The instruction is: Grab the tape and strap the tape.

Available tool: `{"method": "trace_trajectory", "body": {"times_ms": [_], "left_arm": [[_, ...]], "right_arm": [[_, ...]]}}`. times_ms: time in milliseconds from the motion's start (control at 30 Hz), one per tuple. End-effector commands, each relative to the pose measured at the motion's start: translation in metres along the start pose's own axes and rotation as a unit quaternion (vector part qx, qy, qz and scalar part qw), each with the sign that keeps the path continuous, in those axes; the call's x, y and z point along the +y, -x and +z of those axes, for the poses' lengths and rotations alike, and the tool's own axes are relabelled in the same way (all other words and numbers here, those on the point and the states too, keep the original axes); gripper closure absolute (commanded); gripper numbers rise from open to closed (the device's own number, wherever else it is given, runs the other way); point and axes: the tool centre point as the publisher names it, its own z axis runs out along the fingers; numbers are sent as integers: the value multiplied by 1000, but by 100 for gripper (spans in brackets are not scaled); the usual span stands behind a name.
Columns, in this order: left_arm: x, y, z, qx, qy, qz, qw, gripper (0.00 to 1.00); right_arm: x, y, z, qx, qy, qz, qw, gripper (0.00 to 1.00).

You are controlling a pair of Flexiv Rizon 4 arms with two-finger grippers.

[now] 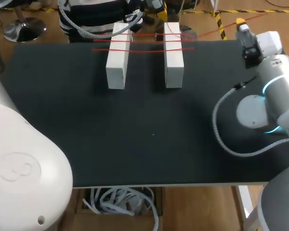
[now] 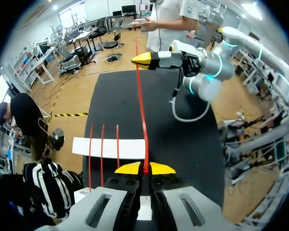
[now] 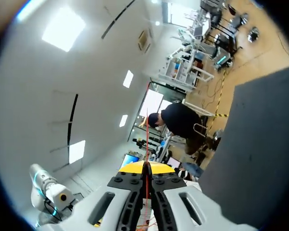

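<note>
— Closest up, what?
— Seeing left arm [image 1: 24, 168], bulky and white, over the near left corner of the black tabletop [image 1: 149, 144]. On its wrist view, finding left gripper [image 2: 145, 168] clamped on the red tape [image 2: 143, 115], with both yellow tips squeezed together around it.
— Which way for the tape?
— Runs straight ahead from those tips, long axis crosswise over the tabletop, left to right, toward right gripper [image 2: 142, 60]. Pinched there too: same story on the right wrist view, with fingers closed on the thin red line. Crosses a white block [image 2: 111, 147] at right angles on the way; touching it or just above, cannot tell.
— Around it?
— Lying beside the held length, red strands [image 2: 102, 144], parallel to it, across the same block. Further right, right arm [image 1: 279, 91] with a grey hose [image 1: 216, 120] looping over the tabletop, well apart from the blocks.
— Counts?
— Counting 2 white blocks, side by side toward the far edge, long axes near to far. Then 3 laid strands plus 1 held length. And 2 grippers, both gripping tape.
</note>
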Motion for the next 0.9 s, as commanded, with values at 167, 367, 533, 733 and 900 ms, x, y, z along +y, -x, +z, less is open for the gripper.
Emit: {"method": "trace_trajectory", "body": {"times_ms": [167, 367, 533, 733, 900], "left_arm": [[-1, 0, 0, 0, 2, -1, 1000, 100], [-1, 0, 0, 0, 2, -1, 1000, 100], [-1, 0, 0, 0, 2, -1, 1000, 100], [-1, 0, 0, 0, 2, -1, 1000, 100], [-1, 0, 0, 0, 2, -1, 1000, 100]], "right_arm": [[16, -11, 0, -35, -112, -100, 988, 100], [17, -14, 4, -33, -173, -204, 963, 100], [18, -17, 6, -29, -219, -324, 920, 100], [18, -22, 9, -29, -259, -436, 862, 100], [17, -24, 12, -41, -299, -528, 793, 100]]}}
